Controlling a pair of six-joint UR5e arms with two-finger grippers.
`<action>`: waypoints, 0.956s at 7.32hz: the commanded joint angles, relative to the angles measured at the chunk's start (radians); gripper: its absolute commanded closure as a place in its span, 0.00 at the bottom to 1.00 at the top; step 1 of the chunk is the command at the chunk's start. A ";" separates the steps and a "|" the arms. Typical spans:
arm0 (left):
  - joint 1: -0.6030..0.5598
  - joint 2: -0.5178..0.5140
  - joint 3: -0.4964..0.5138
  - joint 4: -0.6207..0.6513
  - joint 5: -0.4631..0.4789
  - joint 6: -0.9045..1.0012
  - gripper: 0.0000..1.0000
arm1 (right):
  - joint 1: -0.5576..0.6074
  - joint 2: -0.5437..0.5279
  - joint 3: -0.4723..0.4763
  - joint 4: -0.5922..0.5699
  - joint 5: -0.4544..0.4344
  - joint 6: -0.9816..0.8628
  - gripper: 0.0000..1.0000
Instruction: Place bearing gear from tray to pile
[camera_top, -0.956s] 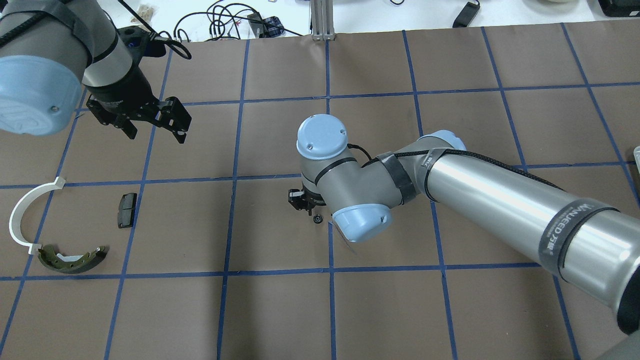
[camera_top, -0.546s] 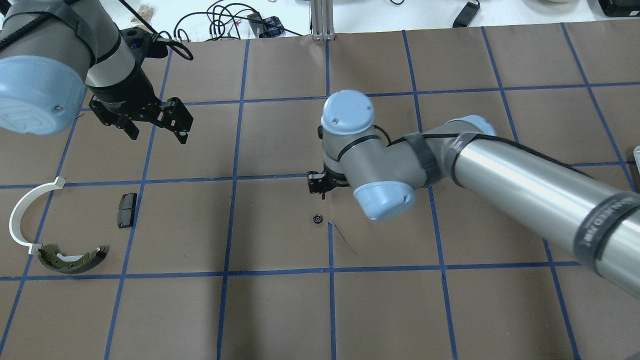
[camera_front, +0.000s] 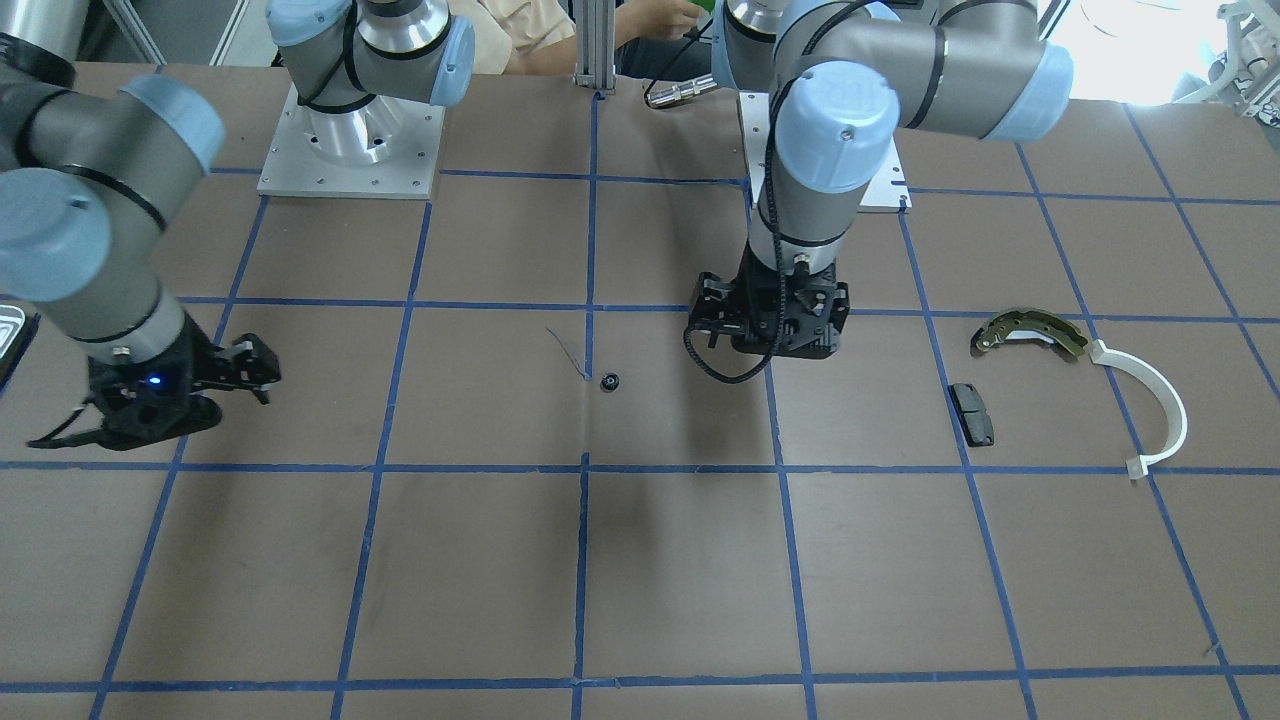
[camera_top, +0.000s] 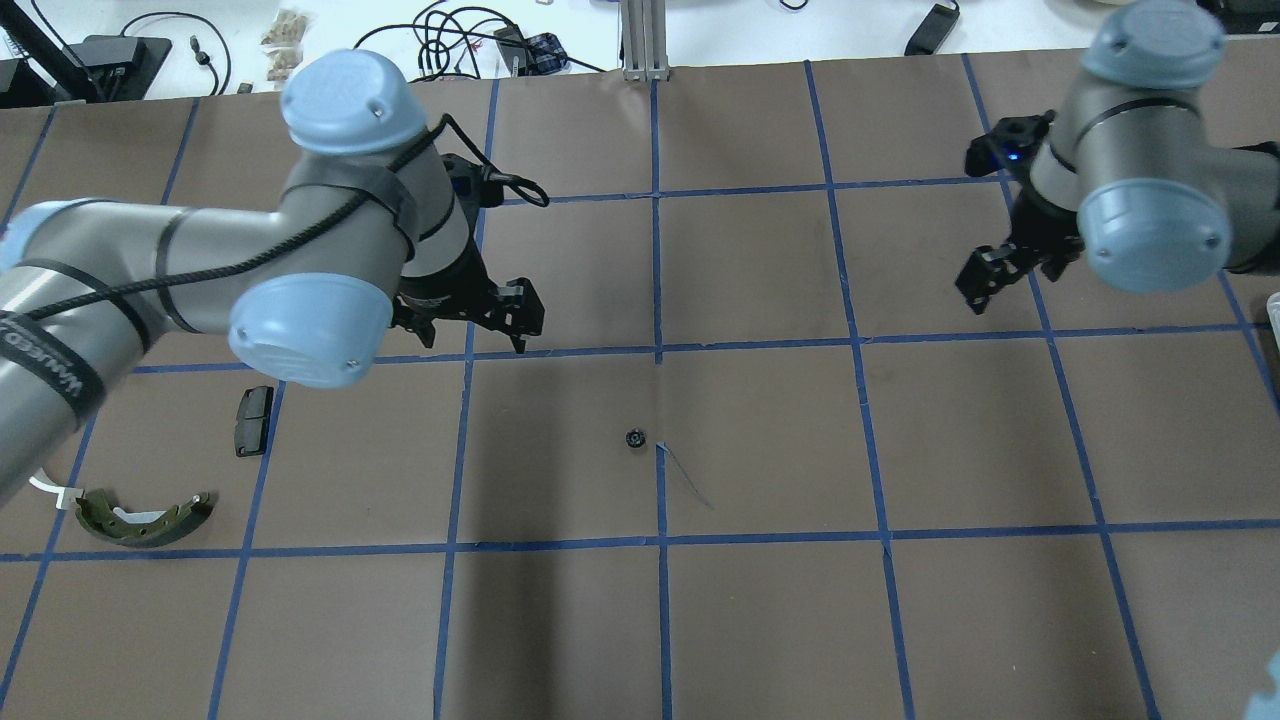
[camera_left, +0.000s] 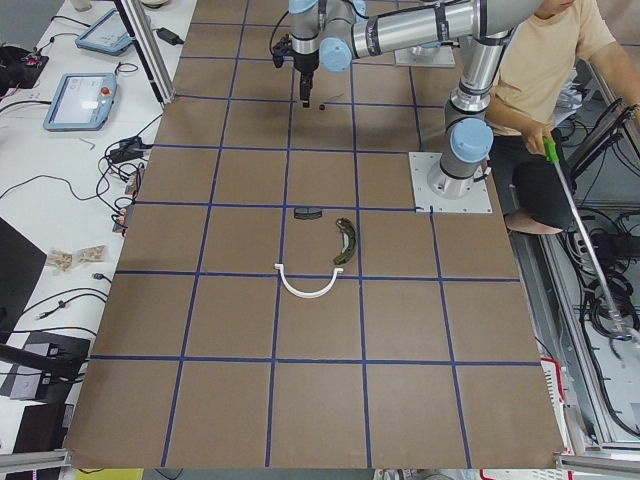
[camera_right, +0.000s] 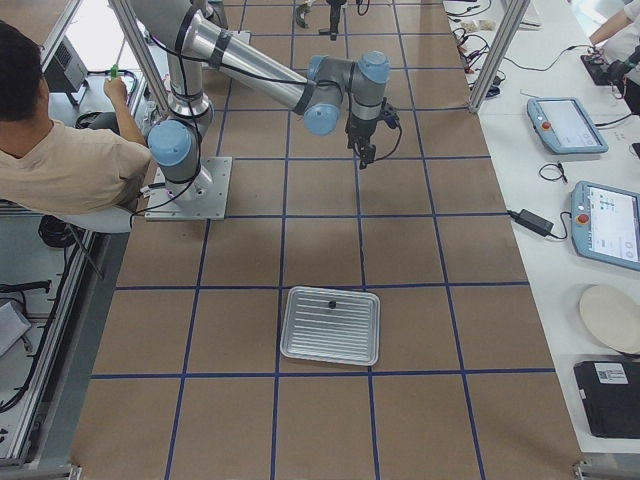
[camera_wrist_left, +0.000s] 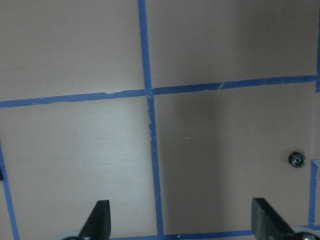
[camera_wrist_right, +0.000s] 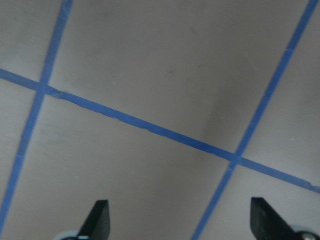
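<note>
Jaws of left gripper (camera_wrist_left: 181, 222) and right gripper (camera_wrist_right: 180, 222) spread wide, nothing held. Bearing gear (camera_top: 634, 438) laid on table (camera_top: 760, 620), well apart from pile (camera_front: 1035, 322): brass shoe (camera_top: 145, 518), black pad (camera_top: 253, 421), white half-ring (camera_front: 1179, 415). One small dark part (camera_right: 332, 302) seen in tray (camera_right: 300, 350)

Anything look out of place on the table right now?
Yes: the bearing gear lies alone mid-table, well short of the pile; the left gripper and right gripper are both open and empty.
</note>
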 joint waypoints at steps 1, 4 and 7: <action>-0.084 -0.070 -0.050 0.143 -0.020 -0.051 0.00 | -0.223 -0.008 -0.034 0.002 -0.003 -0.338 0.00; -0.160 -0.176 -0.053 0.241 -0.048 -0.138 0.00 | -0.485 0.059 -0.037 -0.014 0.009 -0.648 0.00; -0.200 -0.247 -0.053 0.252 -0.051 -0.139 0.00 | -0.588 0.174 -0.040 -0.156 0.038 -0.866 0.00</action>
